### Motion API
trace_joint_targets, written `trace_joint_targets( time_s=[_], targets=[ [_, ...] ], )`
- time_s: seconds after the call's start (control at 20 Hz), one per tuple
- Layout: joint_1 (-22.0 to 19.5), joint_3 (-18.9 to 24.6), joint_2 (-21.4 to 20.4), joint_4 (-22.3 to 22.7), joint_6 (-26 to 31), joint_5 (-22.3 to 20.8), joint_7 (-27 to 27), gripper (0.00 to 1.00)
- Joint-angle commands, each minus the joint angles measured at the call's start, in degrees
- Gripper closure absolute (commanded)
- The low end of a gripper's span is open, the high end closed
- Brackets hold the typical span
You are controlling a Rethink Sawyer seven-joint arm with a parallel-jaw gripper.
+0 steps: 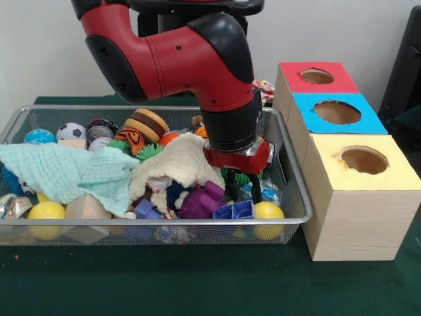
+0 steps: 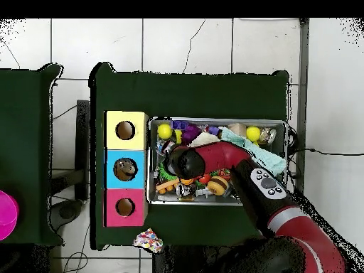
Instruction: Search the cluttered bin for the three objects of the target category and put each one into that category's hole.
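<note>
The wire mesh bin [image 1: 131, 222] is full of toys and cloths; it also shows in the overhead view [image 2: 213, 119]. My gripper [image 1: 244, 192] reaches down into the bin's left end, its two black fingers [image 1: 231, 191] apart among the clutter, with a green spiky toy between them. One clear bluish bottle [image 1: 268, 191] lies just left of the fingers, against the bin's left wall. No other bottle shows. The blue-topped box's hole [image 1: 337, 112] is to the left of the bin, in the middle box [image 2: 125, 169]. In the overhead view the arm's wrist [image 2: 186, 162] hides the gripper.
A red-topped box [image 1: 316, 76] and a yellow-topped box [image 1: 363, 160] flank the blue one. A mint cloth [image 1: 66, 171] and a cream cloth [image 1: 177, 164] cover much of the bin. Yellow balls [image 1: 268, 212], a purple toy [image 1: 200, 201] and a burger toy [image 1: 148, 124] lie about.
</note>
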Motion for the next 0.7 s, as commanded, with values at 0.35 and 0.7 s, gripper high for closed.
trace_joint_targets(
  time_s=[0.35,0.7],
  targets=[
    [6.0,7.3,9.7,2.2,5.4,-1.9,-16.4,1.0],
    [11.2,3.0,1.9,3.8,-0.9,-6.9,-10.2,1.0]
  ],
)
